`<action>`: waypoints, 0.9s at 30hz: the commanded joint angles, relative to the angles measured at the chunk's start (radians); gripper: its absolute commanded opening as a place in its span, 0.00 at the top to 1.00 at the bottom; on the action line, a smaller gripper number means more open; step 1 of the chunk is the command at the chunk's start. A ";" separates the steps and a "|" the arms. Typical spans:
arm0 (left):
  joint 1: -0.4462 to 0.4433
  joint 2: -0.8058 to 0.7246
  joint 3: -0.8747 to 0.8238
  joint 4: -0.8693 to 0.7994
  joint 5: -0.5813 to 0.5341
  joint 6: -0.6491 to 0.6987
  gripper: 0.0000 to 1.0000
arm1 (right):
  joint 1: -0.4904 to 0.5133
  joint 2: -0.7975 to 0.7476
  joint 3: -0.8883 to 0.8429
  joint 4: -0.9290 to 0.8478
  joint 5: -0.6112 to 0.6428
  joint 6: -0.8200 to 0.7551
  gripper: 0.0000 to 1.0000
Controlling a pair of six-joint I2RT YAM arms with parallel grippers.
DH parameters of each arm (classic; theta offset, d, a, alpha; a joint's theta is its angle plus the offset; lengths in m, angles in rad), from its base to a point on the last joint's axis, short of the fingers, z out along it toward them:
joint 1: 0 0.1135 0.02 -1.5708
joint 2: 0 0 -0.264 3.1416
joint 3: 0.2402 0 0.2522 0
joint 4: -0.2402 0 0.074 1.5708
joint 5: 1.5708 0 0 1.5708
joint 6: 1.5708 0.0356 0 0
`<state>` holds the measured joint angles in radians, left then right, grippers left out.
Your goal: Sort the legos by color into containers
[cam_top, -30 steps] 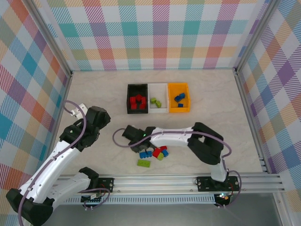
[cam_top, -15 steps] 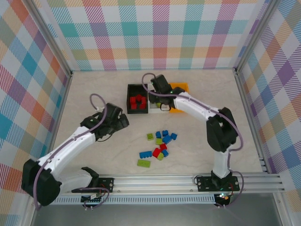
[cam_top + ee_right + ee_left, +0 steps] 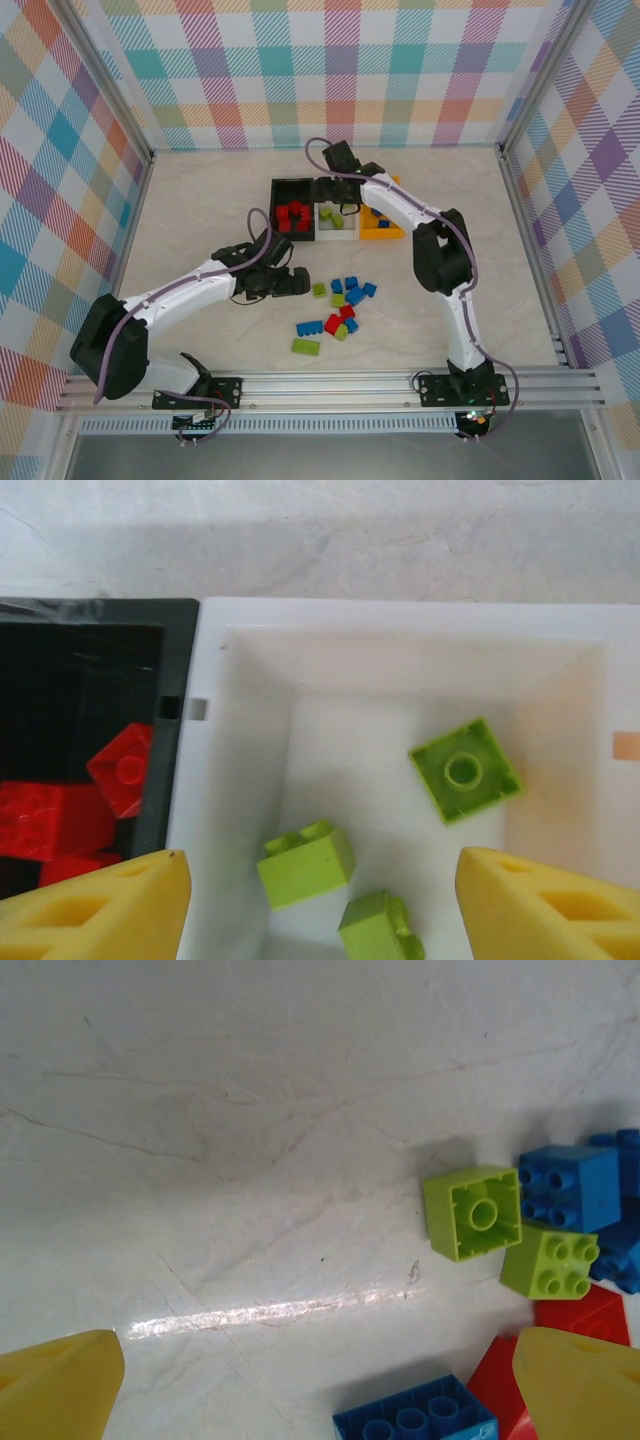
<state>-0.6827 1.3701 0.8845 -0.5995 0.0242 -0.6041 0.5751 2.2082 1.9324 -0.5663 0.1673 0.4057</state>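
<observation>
Robot test cell in a lab: plaid backdrop panels (image 3: 330, 70) enclose a marble-pattern desk (image 3: 200, 200), fronted by an aluminium extrusion rail (image 3: 340, 383) carrying two arm bases (image 3: 462, 384).

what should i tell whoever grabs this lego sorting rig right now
Left gripper: open, empty, close to the table beside the loose pile.
Right gripper: open, empty, above the white bin.
Done: red bricks in the black bin, three green bricks in the white bin, blue ones in the orange bin.
Left: roughly eleven loose bricks, mixed red, blue and green. Nearest the left gripper is an upturned green square, probably the next pick.
</observation>
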 commanded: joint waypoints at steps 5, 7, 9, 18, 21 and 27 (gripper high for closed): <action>-0.012 -0.081 0.043 -0.122 -0.203 -0.046 0.00 | 0.061 -0.354 -0.385 0.050 -0.094 0.001 0.28; -0.012 -0.118 0.050 -0.177 -0.301 -0.082 0.00 | 0.096 -0.413 -0.476 0.049 -0.138 -0.001 0.28; -0.011 -0.162 0.049 -0.229 -0.401 -0.128 0.00 | 0.145 -0.430 -0.528 0.023 -0.148 -0.004 0.28; 0.004 -0.346 -0.014 -0.268 -0.497 -0.169 0.00 | 0.286 -0.306 -0.570 0.029 -0.090 0.012 0.34; 0.008 -0.352 -0.018 -0.279 -0.491 -0.164 0.00 | 0.310 -0.262 -0.532 0.005 -0.033 -0.012 0.36; 0.015 -0.352 -0.042 -0.263 -0.470 -0.166 0.00 | 0.353 -0.236 -0.523 -0.048 0.019 -0.029 0.38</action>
<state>-0.6781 1.0252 0.8604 -0.8406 -0.4362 -0.7597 0.8978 1.9686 1.3815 -0.5686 0.1406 0.4011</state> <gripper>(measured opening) 0.997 0.619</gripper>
